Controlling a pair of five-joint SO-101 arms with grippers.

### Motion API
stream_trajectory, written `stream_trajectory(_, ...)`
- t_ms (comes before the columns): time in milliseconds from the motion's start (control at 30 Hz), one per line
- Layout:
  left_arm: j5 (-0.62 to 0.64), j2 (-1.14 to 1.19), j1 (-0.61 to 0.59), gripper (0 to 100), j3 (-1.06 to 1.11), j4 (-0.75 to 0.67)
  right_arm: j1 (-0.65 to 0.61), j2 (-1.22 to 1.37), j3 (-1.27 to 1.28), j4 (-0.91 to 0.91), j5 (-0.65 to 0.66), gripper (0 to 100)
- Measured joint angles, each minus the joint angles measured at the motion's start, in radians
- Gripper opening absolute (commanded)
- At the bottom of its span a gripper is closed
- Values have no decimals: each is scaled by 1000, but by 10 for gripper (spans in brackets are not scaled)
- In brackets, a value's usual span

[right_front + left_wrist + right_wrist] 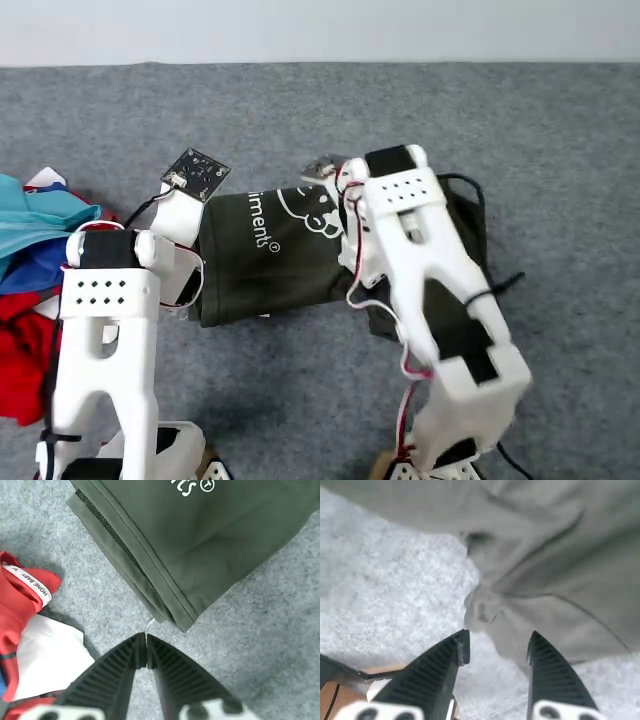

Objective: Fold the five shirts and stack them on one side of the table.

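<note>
A dark green shirt (270, 255) with white print lies folded mid-table on the grey carpet. My left gripper (146, 639) is shut on nothing, its tips just off the folded shirt's near corner (180, 622); in the high view it hangs by the shirt's left edge (192, 300). The right arm (420, 240) stretches over the shirt's right part and hides it. My right gripper (498, 636) is open above a rumpled edge of the green shirt (540, 595), with a fold of cloth just beyond its tips.
A heap of unfolded shirts lies at the left edge: teal (30, 215), blue (25, 265) and red (20, 350), with red (20, 600) and white cloth (45, 655) close to the left gripper. Bare carpet (560, 150) spreads to the right and back.
</note>
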Motion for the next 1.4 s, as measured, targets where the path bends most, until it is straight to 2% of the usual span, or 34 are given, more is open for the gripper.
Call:
stream_trajectory(200,8,0,-9,6,0,0,49,-201,258,0,3,6)
stream_trajectory(367,95,0,-97,6,0,-12,201,-247,305,0,3,9)
stream_trajectory(533,107,0,-180,6,0,-21,318,-250,324,-77,-66,15)
stream_trajectory(700,110,0,-189,6,0,-48,330,-250,381,-195,-158,142)
stream_trajectory(967,110,0,-189,6,0,-130,390,-69,411,-353,-199,143)
stream_trajectory(1200,110,0,-189,6,0,-130,471,-14,410,-344,-199,143)
stream_trajectory(1400,110,0,-189,6,0,-130,471,-14,404,-307,-199,143)
